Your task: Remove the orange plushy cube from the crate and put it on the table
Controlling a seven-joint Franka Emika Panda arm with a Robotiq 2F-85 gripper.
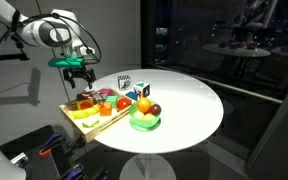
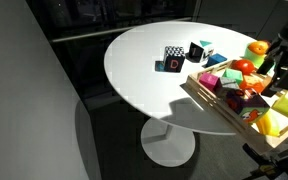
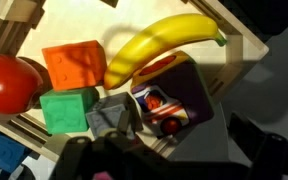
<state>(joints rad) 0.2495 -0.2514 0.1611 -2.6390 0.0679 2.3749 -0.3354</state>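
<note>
The orange plushy cube (image 3: 74,65) lies in the crate (image 3: 14,25) between a red ball (image 3: 6,85), a green cube (image 3: 66,110) and a banana (image 3: 164,45). In both exterior views the light wooden crate (image 1: 89,122) (image 2: 209,100) sits at the edge of the round white table (image 1: 184,100) (image 2: 144,55). My gripper (image 1: 79,72) hangs a little above the crate's toys. In the wrist view its dark fingers (image 3: 174,160) are spread at the bottom of the picture, open and empty, over a purple printed cube (image 3: 184,95) to the right of the orange cube.
A grey cube (image 3: 114,115) lies beside the green one. A green bowl with an orange ball (image 1: 144,118) stands on the table beside the crate. Two white printed cubes (image 1: 126,85) (image 1: 145,92) stand further in, also seen in an exterior view (image 2: 174,62).
</note>
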